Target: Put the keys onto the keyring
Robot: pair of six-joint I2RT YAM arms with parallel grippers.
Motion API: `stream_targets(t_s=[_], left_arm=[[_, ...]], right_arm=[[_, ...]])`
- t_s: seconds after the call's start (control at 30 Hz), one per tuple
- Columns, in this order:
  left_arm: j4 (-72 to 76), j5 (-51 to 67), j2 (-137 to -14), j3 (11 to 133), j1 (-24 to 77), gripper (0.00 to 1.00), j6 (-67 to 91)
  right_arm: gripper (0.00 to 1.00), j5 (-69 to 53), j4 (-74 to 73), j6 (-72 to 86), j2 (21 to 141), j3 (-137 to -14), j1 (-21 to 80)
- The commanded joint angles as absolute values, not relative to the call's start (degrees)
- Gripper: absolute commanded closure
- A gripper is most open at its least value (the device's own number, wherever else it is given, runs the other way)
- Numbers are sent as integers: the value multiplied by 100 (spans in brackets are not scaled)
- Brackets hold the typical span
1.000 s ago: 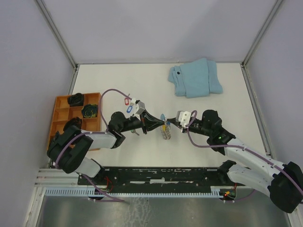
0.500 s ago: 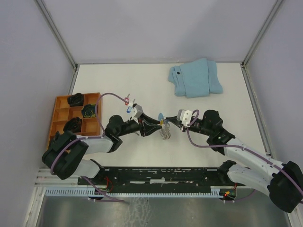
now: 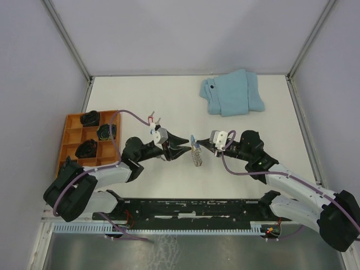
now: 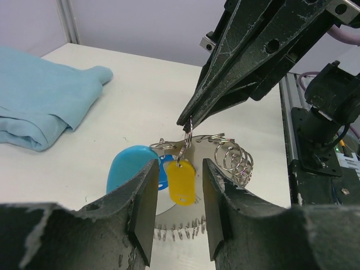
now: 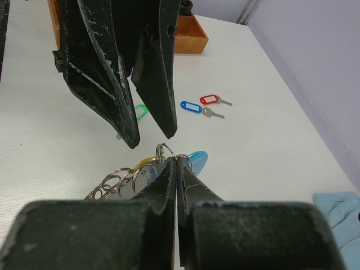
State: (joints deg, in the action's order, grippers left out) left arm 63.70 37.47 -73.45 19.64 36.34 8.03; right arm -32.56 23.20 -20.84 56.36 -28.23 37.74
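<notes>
Right fingers (image 4: 216, 93) are pressed together on the small ring of the yellow key (image 4: 181, 181). It hangs mid-counter between the arms. Left fingers (image 4: 143, 197) stand apart either side of its tag, not touching it.

Risk: that thin ring is the only hold, so a slip or twist would likely drop the key and the keyring hanging with it onto the counter (image 4: 129, 107). A skewed left closure could knock the tag aside.

The tag hangs upright, long axis vertical, ring end up.
</notes>
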Motion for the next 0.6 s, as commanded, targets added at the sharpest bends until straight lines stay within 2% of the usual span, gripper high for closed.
stream_targets(t_s=[0.0,0.3,0.57], left_arm=[[6926,4019,-7534,2252,3621,57,344],[6943,4379,-7783,2505,3621,58,194],[6943,4614,-7940,2651,3630,69,256]], right_arm=[[99,-3386,2736,-2043,5589,-2993,3752],[99,-3429,2645,-2056,5568,-2996,3744],[99,-3443,2574,-2024,5583,-3034,3744]])
